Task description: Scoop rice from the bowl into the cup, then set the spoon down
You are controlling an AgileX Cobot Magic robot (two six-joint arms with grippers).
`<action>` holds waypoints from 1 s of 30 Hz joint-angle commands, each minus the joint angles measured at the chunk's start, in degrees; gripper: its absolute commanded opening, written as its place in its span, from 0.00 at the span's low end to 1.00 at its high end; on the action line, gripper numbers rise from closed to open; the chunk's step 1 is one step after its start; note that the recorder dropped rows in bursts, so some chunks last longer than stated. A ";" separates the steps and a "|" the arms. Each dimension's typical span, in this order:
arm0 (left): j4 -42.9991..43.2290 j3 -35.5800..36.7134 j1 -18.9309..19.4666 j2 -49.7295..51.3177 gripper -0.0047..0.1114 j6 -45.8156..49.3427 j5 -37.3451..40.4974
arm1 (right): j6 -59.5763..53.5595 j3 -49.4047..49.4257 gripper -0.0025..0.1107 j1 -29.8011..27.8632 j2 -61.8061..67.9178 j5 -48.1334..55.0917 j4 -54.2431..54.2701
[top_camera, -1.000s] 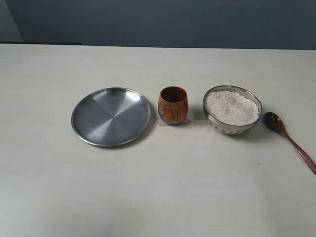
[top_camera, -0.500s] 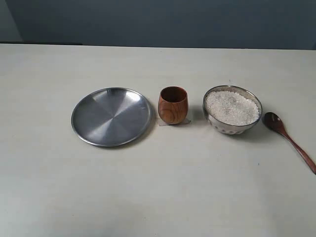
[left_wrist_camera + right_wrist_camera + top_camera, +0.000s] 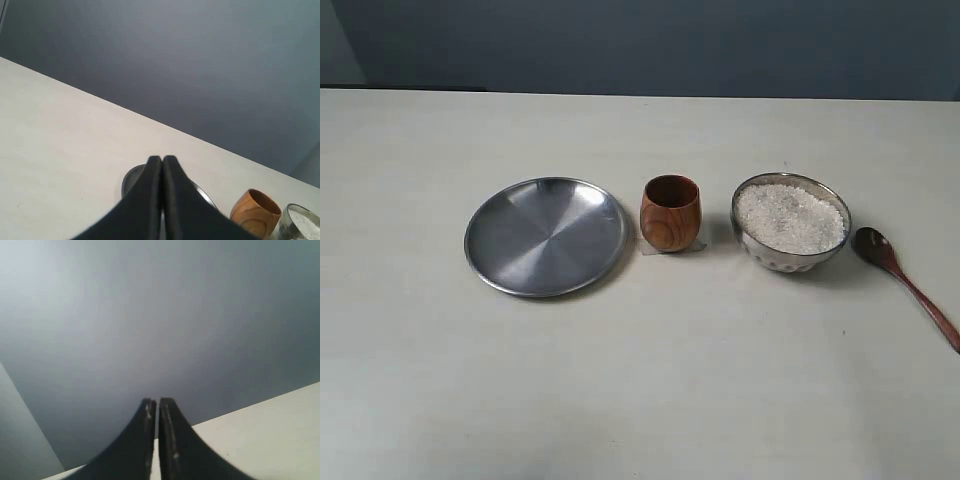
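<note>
A shiny steel bowl (image 3: 791,222) heaped with white rice (image 3: 790,217) stands right of the middle of the table. Just left of it is the reddish-brown wooden cup (image 3: 670,212), also seen as the cup (image 3: 255,212) beside the bowl (image 3: 300,225) in the left wrist view. The dark wooden spoon (image 3: 905,281) lies on the table to the right of the bowl, its handle running toward the right edge. My left gripper (image 3: 162,160) is shut and empty, away from the cup. My right gripper (image 3: 157,402) is shut with nothing in it. Neither arm shows in the exterior view.
A flat round steel plate (image 3: 545,235) lies left of the cup; a part of the plate (image 3: 131,179) shows behind my left fingers. A dark blue-grey wall rises behind the table's far edge.
</note>
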 commanded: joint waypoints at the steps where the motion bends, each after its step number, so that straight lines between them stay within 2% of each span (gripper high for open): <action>1: -0.37 0.12 0.11 -0.23 0.04 0.00 0.08 | -0.31 0.07 0.06 0.08 -0.19 -0.92 0.12; 9: -0.37 0.12 0.11 -0.23 0.04 0.00 3.73 | -0.31 0.07 0.06 0.08 -0.19 2.40 0.23; 15: -1.28 0.12 0.11 -0.23 0.04 0.00 3.68 | -0.14 0.07 0.06 0.08 -0.19 13.85 2.02; 21: -2.52 0.12 0.11 -0.23 0.04 0.00 4.24 | -0.14 0.07 0.06 0.08 -0.19 14.15 3.52; 30: -2.66 0.12 -0.04 -0.23 0.04 0.00 4.20 | -0.14 0.07 0.06 0.08 -0.19 14.15 18.75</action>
